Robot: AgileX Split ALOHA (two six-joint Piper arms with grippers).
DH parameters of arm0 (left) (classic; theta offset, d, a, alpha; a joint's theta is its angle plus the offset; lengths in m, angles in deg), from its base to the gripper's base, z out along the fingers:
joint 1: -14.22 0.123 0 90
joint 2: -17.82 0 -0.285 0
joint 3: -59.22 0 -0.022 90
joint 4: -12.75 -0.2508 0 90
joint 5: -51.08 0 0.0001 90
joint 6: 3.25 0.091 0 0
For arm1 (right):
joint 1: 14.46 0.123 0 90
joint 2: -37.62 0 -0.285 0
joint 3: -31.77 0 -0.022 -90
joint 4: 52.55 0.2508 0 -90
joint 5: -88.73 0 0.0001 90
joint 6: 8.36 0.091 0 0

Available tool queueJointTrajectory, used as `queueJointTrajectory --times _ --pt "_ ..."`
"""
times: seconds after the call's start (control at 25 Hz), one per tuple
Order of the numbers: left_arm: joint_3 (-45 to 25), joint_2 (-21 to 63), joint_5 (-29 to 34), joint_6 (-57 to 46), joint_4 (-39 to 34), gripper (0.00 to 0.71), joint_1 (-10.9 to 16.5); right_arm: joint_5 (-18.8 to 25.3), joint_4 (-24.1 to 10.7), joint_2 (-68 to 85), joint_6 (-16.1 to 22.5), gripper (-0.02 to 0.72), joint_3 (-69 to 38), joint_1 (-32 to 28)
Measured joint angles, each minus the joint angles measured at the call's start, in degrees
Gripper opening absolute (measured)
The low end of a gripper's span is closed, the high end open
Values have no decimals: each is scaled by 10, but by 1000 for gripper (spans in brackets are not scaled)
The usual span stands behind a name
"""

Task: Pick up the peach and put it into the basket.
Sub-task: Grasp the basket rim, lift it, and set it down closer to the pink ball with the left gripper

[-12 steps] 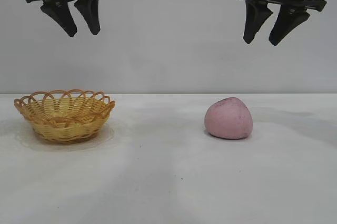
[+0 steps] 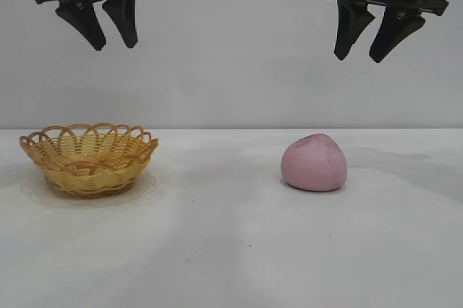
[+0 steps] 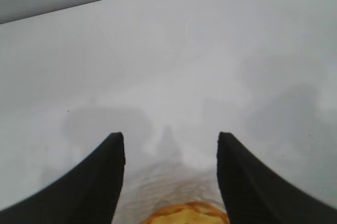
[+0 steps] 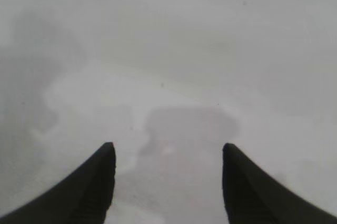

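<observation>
Exterior view: both arms high, peach waiting on the table, nothing gripped.
Right gripper (image 2: 370, 37) hangs well above the peach (image 2: 315, 163), fingers spread and empty, and sits a little toward the right of it; the peach rests on the white table (image 2: 231, 250), well apart from the basket (image 2: 89, 158) at the left. Left gripper (image 2: 107, 26) hovers high over the basket, also spread and holding nothing; its wrist view catches just a sliver of the orange rim between the fingers. The right wrist view shows only bare table, so the call here looks like this: slide the right gripper across until the peach is centred between the fingers, then drop straight down and close around its widest part, low on the rounded body, so the lump doesn't squirt out.
</observation>
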Motion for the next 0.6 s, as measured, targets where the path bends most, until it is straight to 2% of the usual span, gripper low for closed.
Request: queueJointTrajectory --times 0.24,0.6 --pt "3 -27 87 68 -37 374 3 7 0 0 0 379 0 0" --pt "3 -86 118 137 -2 374 13 19 -2 0 -1 379 0 0"
